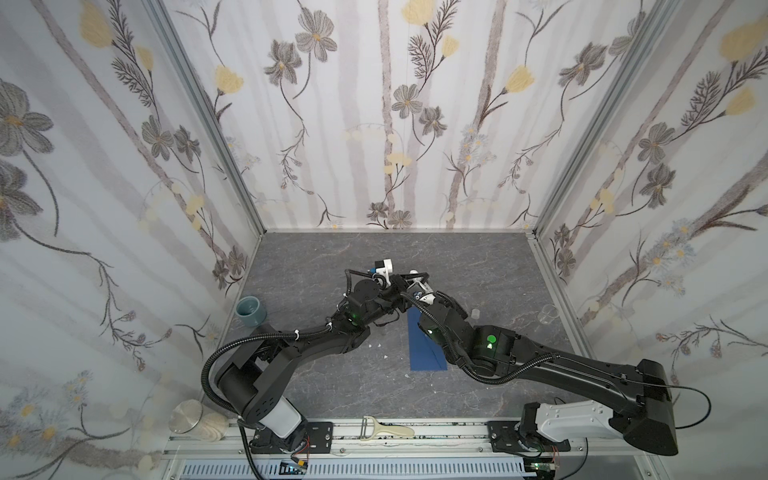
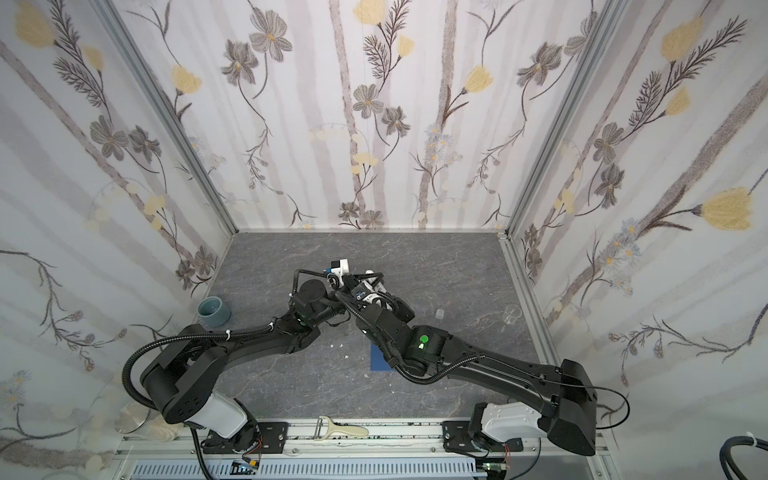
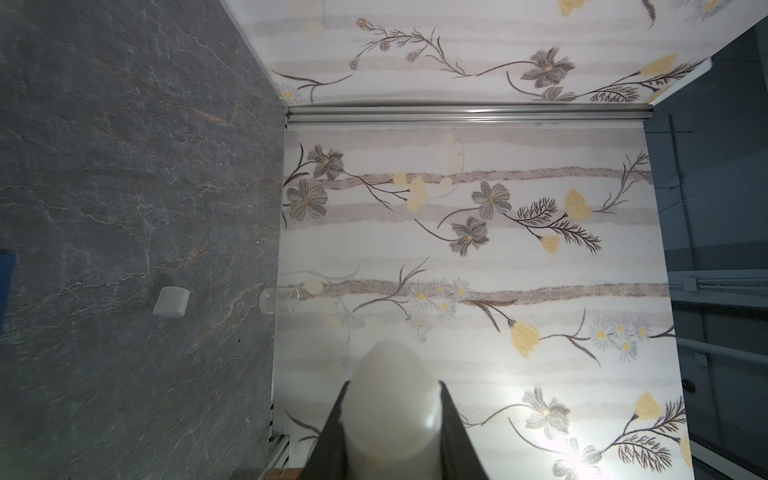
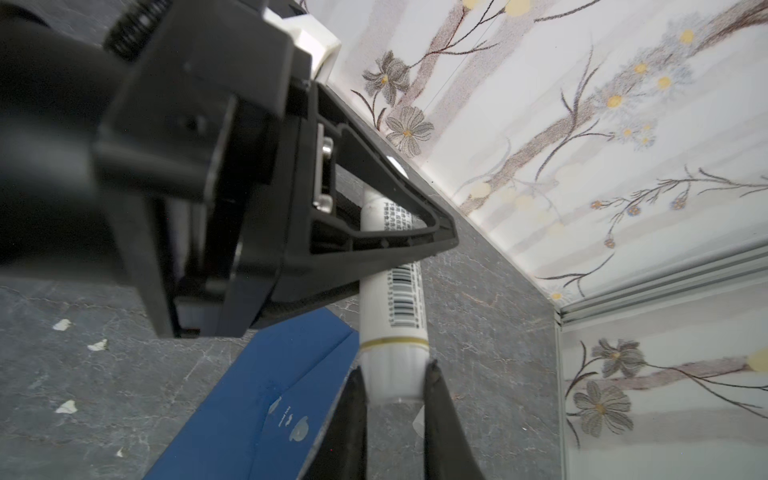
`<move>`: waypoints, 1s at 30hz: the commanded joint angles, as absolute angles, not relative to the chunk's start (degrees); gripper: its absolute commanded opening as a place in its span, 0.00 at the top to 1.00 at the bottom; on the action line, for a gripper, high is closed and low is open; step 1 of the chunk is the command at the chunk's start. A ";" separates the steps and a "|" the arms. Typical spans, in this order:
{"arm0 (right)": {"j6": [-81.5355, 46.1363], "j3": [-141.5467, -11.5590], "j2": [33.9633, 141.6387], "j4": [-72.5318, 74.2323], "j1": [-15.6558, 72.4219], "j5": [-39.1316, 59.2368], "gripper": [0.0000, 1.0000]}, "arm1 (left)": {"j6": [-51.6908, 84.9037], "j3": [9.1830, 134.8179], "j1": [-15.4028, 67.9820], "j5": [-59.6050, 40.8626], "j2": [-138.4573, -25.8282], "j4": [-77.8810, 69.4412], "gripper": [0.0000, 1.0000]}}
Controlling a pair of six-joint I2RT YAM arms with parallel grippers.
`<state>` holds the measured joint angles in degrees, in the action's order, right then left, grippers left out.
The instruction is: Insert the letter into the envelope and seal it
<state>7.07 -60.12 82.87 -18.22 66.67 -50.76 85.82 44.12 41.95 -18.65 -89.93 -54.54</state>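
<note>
The envelope (image 1: pixel 420 349) lies flat on the counter (image 1: pixel 316 257), mid-cell, partly under the right arm. Near its far end, the glue stick (image 4: pixel 395 307) is held by both arms: right tool (image 4: pixel 394 374) pinching the ribbed base, left tool (image 3: pixel 394 384) clamped round the body.
</note>
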 commanded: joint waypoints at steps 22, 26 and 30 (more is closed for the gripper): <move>6.81 -62.85 86.37 -10.78 70.92 -50.37 0.57 | 84.86 42.71 42.73 -23.22 -86.69 -54.44 1.00; -7.37 -59.66 78.67 -8.35 66.74 -33.60 0.50 | 83.61 42.67 42.45 -18.30 -85.79 -54.57 1.00; -20.56 -50.63 68.04 1.78 60.26 -17.39 0.46 | 82.20 43.64 42.28 -14.92 -85.87 -54.67 1.00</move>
<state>-6.87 -54.72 72.55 -8.54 62.83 -33.82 83.96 42.85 42.33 -17.54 -86.13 -52.45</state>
